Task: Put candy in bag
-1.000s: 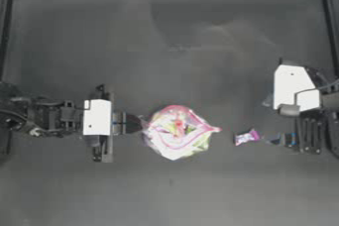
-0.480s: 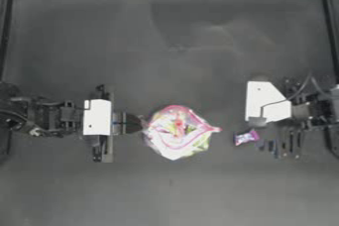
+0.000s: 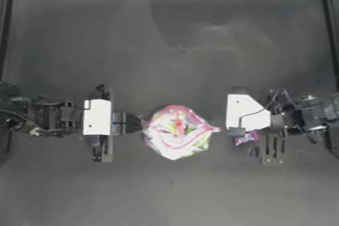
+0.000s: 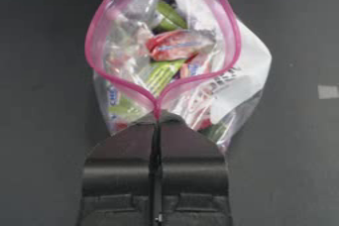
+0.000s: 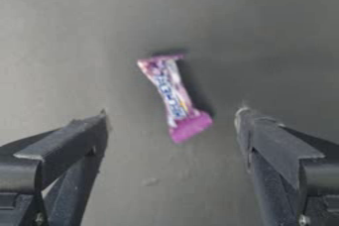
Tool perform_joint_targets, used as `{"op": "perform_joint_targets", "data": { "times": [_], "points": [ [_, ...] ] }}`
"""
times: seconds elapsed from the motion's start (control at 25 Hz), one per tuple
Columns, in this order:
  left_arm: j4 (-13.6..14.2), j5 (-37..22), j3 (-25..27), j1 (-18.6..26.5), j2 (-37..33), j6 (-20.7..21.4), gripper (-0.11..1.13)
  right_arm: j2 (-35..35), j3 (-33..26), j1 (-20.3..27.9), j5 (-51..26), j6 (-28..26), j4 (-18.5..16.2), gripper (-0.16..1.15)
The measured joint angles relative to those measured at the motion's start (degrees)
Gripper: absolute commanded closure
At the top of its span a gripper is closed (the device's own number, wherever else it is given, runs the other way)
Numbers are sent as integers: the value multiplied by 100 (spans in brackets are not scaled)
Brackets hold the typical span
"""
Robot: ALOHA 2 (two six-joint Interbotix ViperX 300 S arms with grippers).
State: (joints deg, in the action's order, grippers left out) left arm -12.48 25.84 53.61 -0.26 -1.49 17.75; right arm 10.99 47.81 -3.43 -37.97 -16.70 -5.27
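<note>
A dark worktop (image 3: 172,31) holds two things near its middle. A clear plastic zip bag (image 3: 175,132) of colourful sweets lies there, and the left gripper (image 4: 157,121), reaching in from the left, is clenched on the bag's pink seal strip at its left corner. Just right of the bag lies the candy (image 3: 246,139), a small wrapped sweet with magenta ends, flat on the worktop and apart from the bag. The right gripper (image 5: 171,136) hovers over it, jaws spread wide with the candy between them, not yet touching it.

The step in hand looks like picking up the candy. Next, the right gripper would need to come down, close on the wrapper, then carry it left to the bag's mouth.

The left wrist view shows the bag's mouth held open in a loop, which the overhead view does not make clear. The right wrist view shows the candy lying slantwise between the jaws; from overhead the arm partly hides it.
</note>
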Motion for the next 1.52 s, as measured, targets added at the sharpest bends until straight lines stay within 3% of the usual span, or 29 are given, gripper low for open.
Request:
{"op": "perform_joint_targets", "data": {
  "times": [1.16,1.28,1.52],
  "points": [
    [0,0,0,0,9,0,90,-800,-9,0,492,-105,18,-3],
    [0,0,0,0,0,0,90,-844,-18,0,492,-114,18,1],
    [0,0,0,0,0,0,90,-958,-70,-9,492,-141,44,28]
  ]
}}
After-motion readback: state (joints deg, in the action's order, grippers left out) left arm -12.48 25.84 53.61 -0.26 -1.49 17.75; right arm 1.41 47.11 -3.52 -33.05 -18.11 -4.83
